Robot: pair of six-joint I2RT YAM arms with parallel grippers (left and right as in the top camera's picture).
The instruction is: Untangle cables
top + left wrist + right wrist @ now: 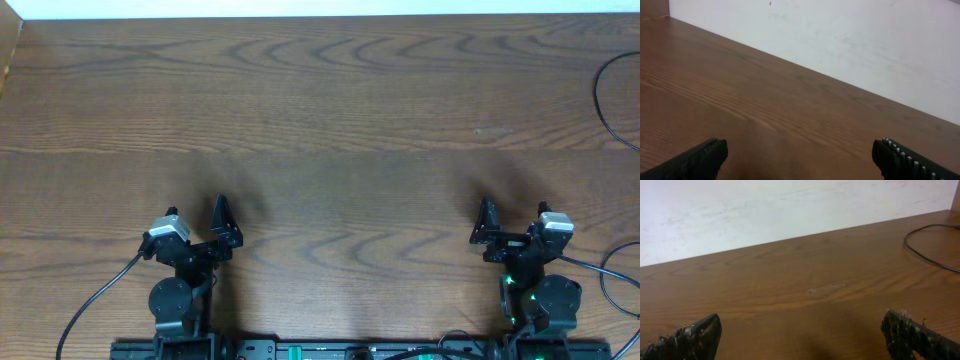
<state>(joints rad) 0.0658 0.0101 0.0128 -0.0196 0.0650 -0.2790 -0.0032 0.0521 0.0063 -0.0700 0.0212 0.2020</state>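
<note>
**Bare wooden table, both grippers spread wide**

The wooden table (320, 110) fills nearly all of the overhead view, its brown grain running from side to side. Along the table's far edge stands a pale wall (865, 40), which both wrist cameras face.

At the table's near edge sit the two arms. The left arm (180, 290) is at the near left part of the table and the right arm (545, 290) at the near right part, well apart. Both point toward the table's far edge.

The left gripper (799, 157) has its jaws spread wide with only table surface between them. The right gripper (800, 332) is spread just as wide and also holds nothing.

A thin black cord (597, 90) curves in over the table's right edge, bends round and runs back out past that edge. It lies flat on the wood, well apart from the right gripper. Whether it is one of the cables to untangle cannot be told, and where those cables lie cannot be told from these views.
</note>
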